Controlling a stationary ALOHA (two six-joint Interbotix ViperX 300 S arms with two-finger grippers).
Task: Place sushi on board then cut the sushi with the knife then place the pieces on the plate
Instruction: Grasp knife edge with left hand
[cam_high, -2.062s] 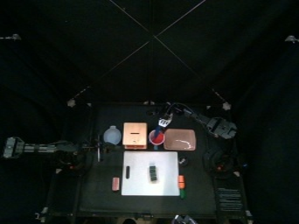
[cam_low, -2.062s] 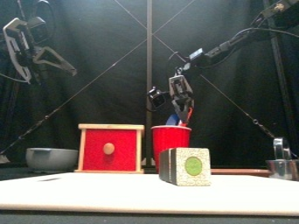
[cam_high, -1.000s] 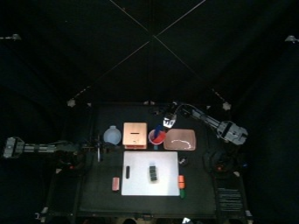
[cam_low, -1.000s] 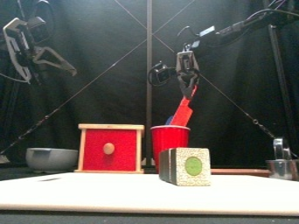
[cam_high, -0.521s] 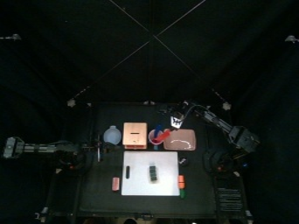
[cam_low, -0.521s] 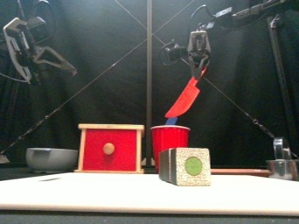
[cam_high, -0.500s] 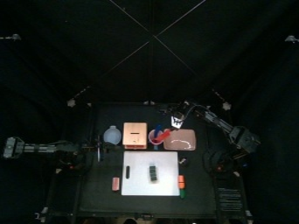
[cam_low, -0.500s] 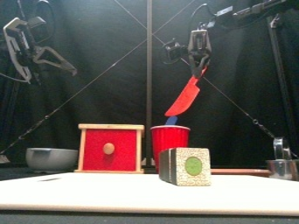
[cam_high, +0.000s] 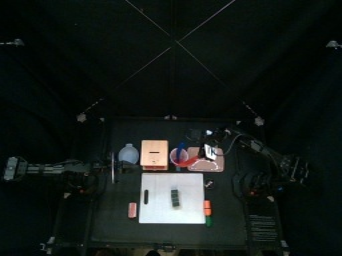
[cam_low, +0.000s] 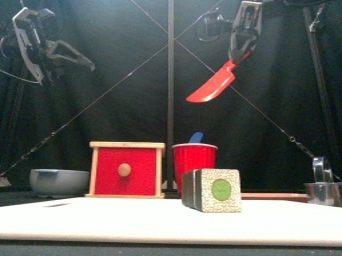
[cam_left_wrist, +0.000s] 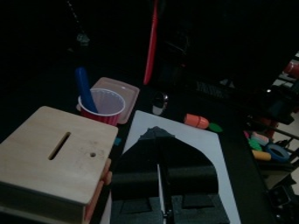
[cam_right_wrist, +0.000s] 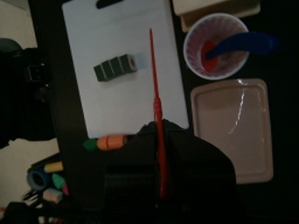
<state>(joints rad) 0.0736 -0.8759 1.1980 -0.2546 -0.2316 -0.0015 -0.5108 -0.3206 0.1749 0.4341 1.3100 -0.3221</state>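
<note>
The right gripper (cam_low: 246, 50) is clamped on the red knife (cam_low: 214, 84), held high above the red cup (cam_low: 195, 160). The sushi roll (cam_low: 213, 190) lies on the white board (cam_high: 194, 185), just in front of the cup. The left gripper (cam_left_wrist: 156, 149) moves slowly, far left of the cup, and it is shut and empty.

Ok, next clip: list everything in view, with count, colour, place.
cutting board: one, white, table front middle.
sushi roll: one, dark green, on the board.
cup: one, red, behind the board.
blue knife: one, in the cup.
red knife: one, aloft above the cup.
tray: one, pink, right of the cup.
wooden box: one, pale, red drawer front, left of the cup.
bowl: one, blue-grey, left of the box.
metal cutter: one, silvery, far right.
toy foods: two, one orange, one pink, flanking the board.
left tool: raised at left, moving slowly.
right tool: shut on the red knife.
</note>
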